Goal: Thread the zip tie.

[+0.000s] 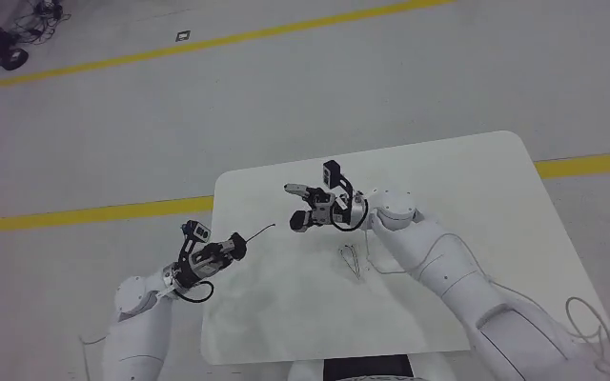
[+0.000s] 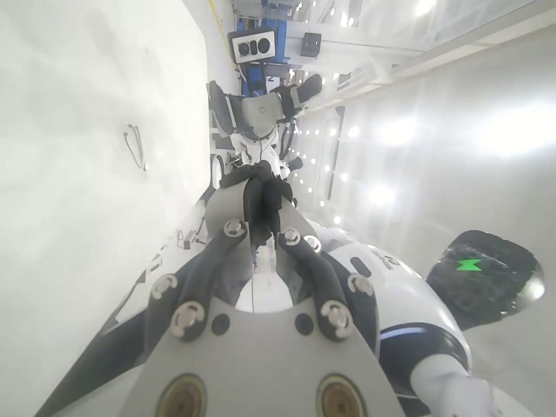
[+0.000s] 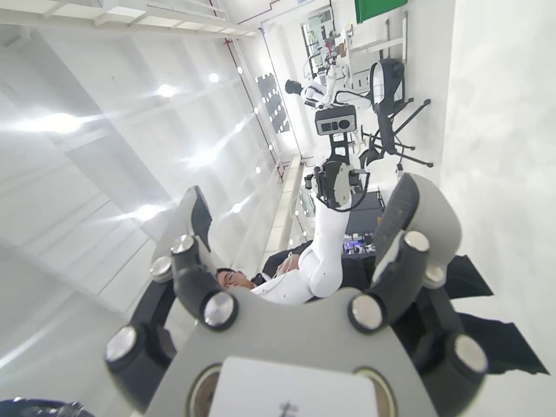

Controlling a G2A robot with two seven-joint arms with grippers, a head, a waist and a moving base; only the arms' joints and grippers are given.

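**Zip tie (image 1: 261, 231) clamped in the left end effector (image 1: 236, 246)**

The left end effector's fingers are closed on the tie's base, and the thin strip points toward 2 o'clock. At that same 2 o'clock the right end effector (image 1: 294, 206) hangs near, its fingers apart. Loose ties (image 1: 353, 259) lie on the desk (image 1: 477, 190), at 5 o'clock from the right end effector.

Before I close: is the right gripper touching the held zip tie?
Apart. Top view shows bare table between the zip tie and the open right gripper.
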